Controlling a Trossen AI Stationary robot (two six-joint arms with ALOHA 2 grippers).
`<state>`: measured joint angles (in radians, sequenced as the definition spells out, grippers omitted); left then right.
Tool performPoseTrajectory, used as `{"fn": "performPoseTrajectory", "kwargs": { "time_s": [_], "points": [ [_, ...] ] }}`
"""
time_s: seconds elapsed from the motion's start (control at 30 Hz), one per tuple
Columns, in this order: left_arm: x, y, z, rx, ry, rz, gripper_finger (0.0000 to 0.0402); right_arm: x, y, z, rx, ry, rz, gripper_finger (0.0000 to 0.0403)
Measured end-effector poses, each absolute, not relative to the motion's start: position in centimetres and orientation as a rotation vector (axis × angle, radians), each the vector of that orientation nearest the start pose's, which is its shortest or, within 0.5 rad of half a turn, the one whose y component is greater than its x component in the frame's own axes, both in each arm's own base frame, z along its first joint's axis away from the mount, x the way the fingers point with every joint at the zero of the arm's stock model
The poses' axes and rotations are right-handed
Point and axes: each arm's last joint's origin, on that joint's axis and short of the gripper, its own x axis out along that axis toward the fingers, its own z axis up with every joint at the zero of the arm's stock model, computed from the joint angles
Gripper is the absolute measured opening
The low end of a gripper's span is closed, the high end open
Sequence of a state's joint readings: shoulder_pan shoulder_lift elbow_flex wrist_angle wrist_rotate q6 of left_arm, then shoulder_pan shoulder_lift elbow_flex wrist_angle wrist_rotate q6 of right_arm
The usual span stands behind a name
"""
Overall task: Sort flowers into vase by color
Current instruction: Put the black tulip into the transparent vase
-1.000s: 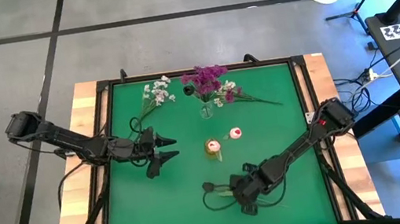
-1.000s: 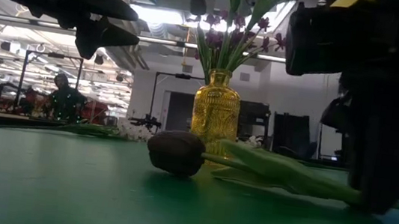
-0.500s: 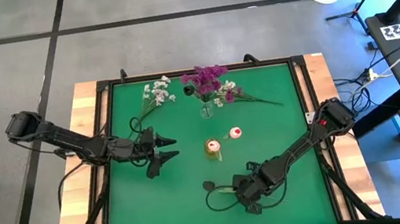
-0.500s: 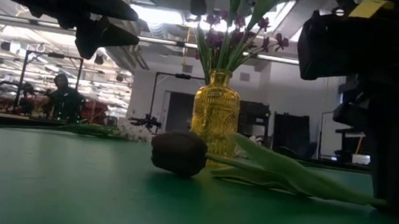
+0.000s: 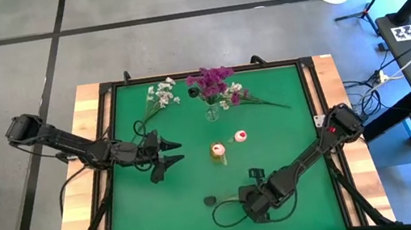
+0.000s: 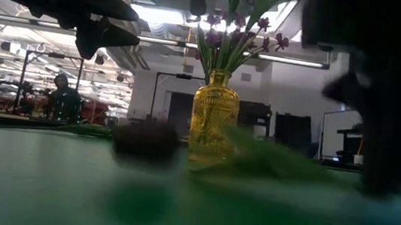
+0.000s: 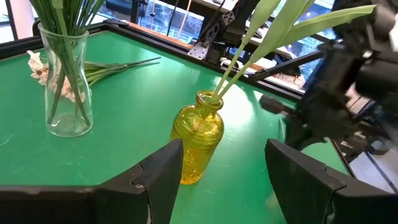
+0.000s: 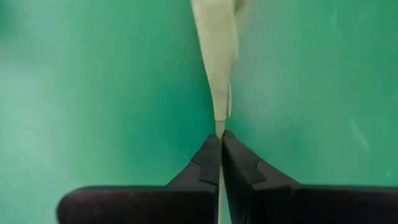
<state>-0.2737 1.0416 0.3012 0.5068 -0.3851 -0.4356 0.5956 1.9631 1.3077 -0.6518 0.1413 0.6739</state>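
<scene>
- We see a green worktop [image 5: 148, 221] framed in wood, with both arms over it; the left claw [image 5: 169, 153] hovers left of centre, its fingers spread wide and holding nothing
- We find the right claw [image 5: 245, 204] low near the front edge; its fingers [image 8: 208, 163] are pressed together on the stem of the dark-budded flower [image 5: 211, 201], whose bud is just left of the claw, a little off the worktop
- The clear glass vase [image 7: 65, 81] stands toward the back and holds the magenta sprigs [image 5: 210, 76]; more flowers [image 5: 248, 99] lie on the worktop to its right
- The white sprigs [image 5: 159, 96] lie near the back left corner
- The yellow glass vase [image 7: 198, 135] stands at the middle of the worktop with green stems in it; a pink bud [image 5: 241, 136] shows just right of it
</scene>
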Motion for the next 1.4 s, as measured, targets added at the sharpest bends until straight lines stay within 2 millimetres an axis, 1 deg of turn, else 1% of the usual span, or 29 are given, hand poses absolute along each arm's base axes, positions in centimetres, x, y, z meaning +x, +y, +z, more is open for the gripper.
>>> {"fn": "performPoseTrajectory", "kwargs": {
  "time_s": [0.07, 0.17, 0.23, 0.37, 0.53, 0.7, 0.83, 0.97, 1.03, 1.13, 1.23, 1.3, 1.4],
  "points": [
    [19.6, -4.4, 18.8, -0.357, 0.194, 0.157, 0.0222, 31.5, 21.4, 16.6, 0.091, 1.216, -0.036, 0.0003],
    [19.6, -4.4, 18.8, -0.357, 0.194, 0.157, 0.0222, 31.0, 21.5, 18.7, 0.057, 1.129, -0.073, 0.0003],
    [19.6, -4.4, 18.8, -0.357, 0.194, 0.157, 0.0222, 30.1, 21.4, 20.1, 0.023, 1.069, -0.128, 0.0002],
    [19.5, -4.4, 18.8, -0.357, 0.195, 0.157, 0.0222, 28.0, 21.1, 23.8, 0.005, 0.941, -0.206, 0.0002],
    [19.5, -4.4, 18.8, -0.356, 0.197, 0.157, 0.0222, 25.3, 21.2, 28.5, 0.013, 0.733, -0.197, 0.0001],
    [19.5, -4.4, 18.8, -0.356, 0.197, 0.157, 0.0222, 23.0, 21.4, 32.2, -0.029, 0.53, -0.181, 0.0001],
    [19.5, -4.4, 18.8, -0.356, 0.197, 0.157, 0.0222, 22.2, 21.3, 34.9, -0.067, 0.385, -0.154, 0.0001],
    [19.5, -4.4, 18.8, -0.356, 0.197, 0.158, 0.0222, 22.0, 20.9, 37.7, -0.132, 0.243, -0.117, 0.0],
    [19.5, -4.4, 18.8, -0.356, 0.197, 0.158, 0.0222, 21.7, 20.4, 39.0, -0.192, 0.176, -0.176, 0.0],
    [19.5, -4.4, 18.8, -0.356, 0.197, 0.157, 0.0222, 21.1, 19.2, 40.3, -0.319, 0.143, -0.362, 0.0],
    [19.5, -4.4, 18.8, -0.356, 0.197, 0.157, 0.0222, 20.8, 17.1, 41.2, -0.393, 0.16, -0.53, 0.0],
    [19.5, -4.4, 18.8, -0.355, 0.197, 0.157, 0.0222, 20.7, 15.5, 41.8, -0.4, 0.17, -0.574, 0.0],
    [19.5, -4.4, 18.8, -0.348, 0.198, 0.156, 0.0222, 21.2, 12.7, 42.7, -0.368, 0.172, -0.563, 0.0]
  ]
}}
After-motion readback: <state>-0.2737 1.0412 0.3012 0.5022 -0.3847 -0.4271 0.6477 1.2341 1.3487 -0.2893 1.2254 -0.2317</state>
